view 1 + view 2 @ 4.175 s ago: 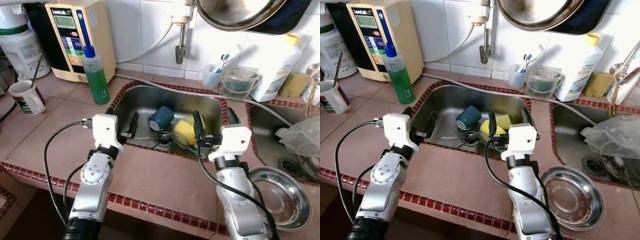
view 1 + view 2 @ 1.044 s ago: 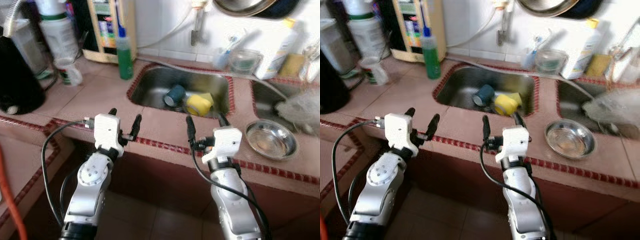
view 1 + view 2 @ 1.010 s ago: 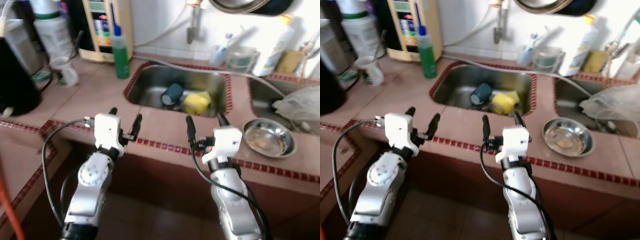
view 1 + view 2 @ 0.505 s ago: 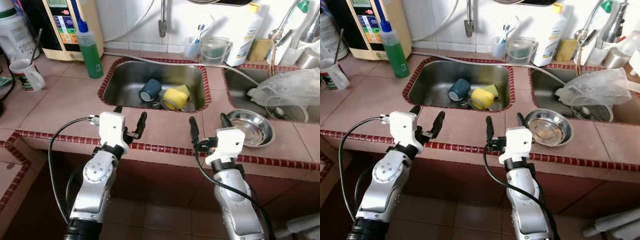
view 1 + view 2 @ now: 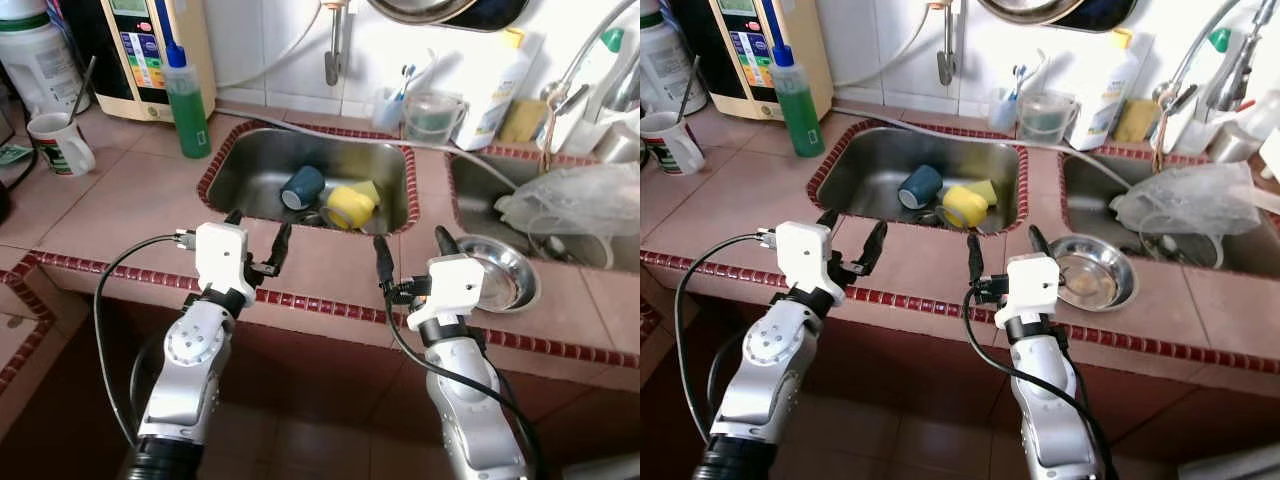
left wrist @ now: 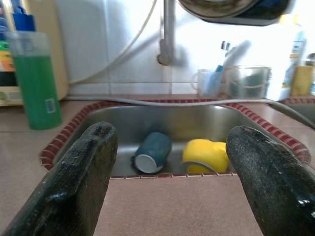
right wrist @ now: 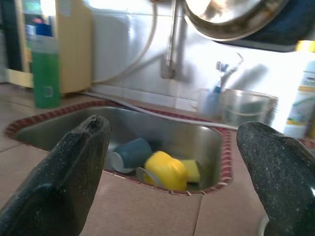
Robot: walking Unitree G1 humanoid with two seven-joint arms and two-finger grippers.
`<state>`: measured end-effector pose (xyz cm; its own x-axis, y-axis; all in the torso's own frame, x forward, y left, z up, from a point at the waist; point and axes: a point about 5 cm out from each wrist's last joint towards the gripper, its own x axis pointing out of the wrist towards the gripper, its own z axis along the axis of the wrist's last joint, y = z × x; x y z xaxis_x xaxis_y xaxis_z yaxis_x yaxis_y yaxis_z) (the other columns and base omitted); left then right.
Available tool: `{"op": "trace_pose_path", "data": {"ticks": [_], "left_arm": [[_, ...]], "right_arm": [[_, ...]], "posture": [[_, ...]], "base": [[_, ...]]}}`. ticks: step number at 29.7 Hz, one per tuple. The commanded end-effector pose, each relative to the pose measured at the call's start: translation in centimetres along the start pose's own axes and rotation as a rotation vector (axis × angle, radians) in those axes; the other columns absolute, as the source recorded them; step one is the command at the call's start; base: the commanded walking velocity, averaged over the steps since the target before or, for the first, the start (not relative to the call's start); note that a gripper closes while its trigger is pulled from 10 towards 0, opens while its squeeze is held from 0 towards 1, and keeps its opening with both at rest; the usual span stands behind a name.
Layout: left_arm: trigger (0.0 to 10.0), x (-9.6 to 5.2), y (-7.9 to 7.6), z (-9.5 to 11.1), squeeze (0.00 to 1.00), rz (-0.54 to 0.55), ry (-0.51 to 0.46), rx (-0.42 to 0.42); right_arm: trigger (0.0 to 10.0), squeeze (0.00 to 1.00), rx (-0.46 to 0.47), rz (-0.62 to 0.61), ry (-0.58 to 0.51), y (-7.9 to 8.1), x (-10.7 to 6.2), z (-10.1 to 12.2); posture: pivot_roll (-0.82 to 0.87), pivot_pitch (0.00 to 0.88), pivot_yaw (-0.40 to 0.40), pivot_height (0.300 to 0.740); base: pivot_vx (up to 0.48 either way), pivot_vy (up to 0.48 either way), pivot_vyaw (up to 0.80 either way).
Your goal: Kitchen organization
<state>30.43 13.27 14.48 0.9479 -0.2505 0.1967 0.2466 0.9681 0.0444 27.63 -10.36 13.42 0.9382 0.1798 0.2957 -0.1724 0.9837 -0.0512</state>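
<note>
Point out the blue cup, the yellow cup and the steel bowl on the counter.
blue cup (image 5: 302, 186): left eye view, on its side wall.
yellow cup (image 5: 347, 207): left eye view, on its side.
steel bowl (image 5: 1120, 280): right eye view, on its rim.

The pan (image 5: 440, 10) hanging above is cut off by the top edge.

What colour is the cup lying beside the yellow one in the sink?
Dark teal blue cup, clearest in the left wrist view.
</note>
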Motion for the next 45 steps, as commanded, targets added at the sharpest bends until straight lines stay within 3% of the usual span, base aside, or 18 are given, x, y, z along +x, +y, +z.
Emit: {"op": "trace_pose_path", "data": {"ticks": [1,14,20,23,25,35,39,45], "left_arm": [[10.0,0.1,-0.7,-0.1,0.0,-0.016,-0.002,-0.021],[10.0,0.0,-0.7,-0.4,0.0,-0.015,0.013,0.011],[10.0,0.0,-0.8,-0.5,0.0,-0.01,0.014,-0.031],[10.0,-0.1,-0.9,-0.3,0.0,-0.001,-0.004,0.014],[10.0,-0.1,-1.0,-0.4,0.0,-0.013,0.006,-0.004],[10.0,-1.5,-1.7,-1.1,0.0,-0.131,0.023,0.06],[10.0,-2.4,-2.8,-1.9,0.0,-0.199,0.042,0.097],[10.0,-2.9,-2.7,-2.2,0.0,-0.172,0.055,0.077]], "right_arm": [[10.0,0.0,-0.015,-0.011,-0.005,-0.7,-0.1,0.1],[10.0,0.0,-0.016,-0.005,-0.003,-0.7,-0.3,0.1],[10.0,0.0,-0.017,-0.004,-0.004,-0.7,-0.3,0.2],[10.0,0.0,-0.019,-0.004,-0.004,-0.8,-0.3,0.2],[10.0,0.0,-0.02,-0.005,-0.003,-0.8,-0.3,0.2],[10.0,0.0,-0.02,-0.019,0.012,-0.9,-0.3,-0.1],[10.0,0.0,-0.001,-0.048,0.029,-1.2,-0.3,-0.6],[10.0,0.0,-0.016,-0.073,0.025,-1.7,-1.1,-0.7]], "posture": [[-0.07,0.01,-0.011,0.74],[-0.07,0.016,-0.015,0.74],[-0.08,0.02,-0.018,0.74],[-0.08,0.023,-0.019,0.74],[-0.08,0.026,-0.019,0.74],[-0.06,0.041,-0.018,0.74],[-0.06,0.04,-0.019,0.74],[-0.07,0.037,-0.016,0.74]], "base": [[0.0,-0.48,0.0],[0.0,-0.433,0.0],[0.0,0.0,0.0],[0.0,0.0,0.0],[0.0,0.0,0.0],[0.0,0.0,0.0],[0.0,0.0,0.0],[0.0,0.0,0.0]]}}
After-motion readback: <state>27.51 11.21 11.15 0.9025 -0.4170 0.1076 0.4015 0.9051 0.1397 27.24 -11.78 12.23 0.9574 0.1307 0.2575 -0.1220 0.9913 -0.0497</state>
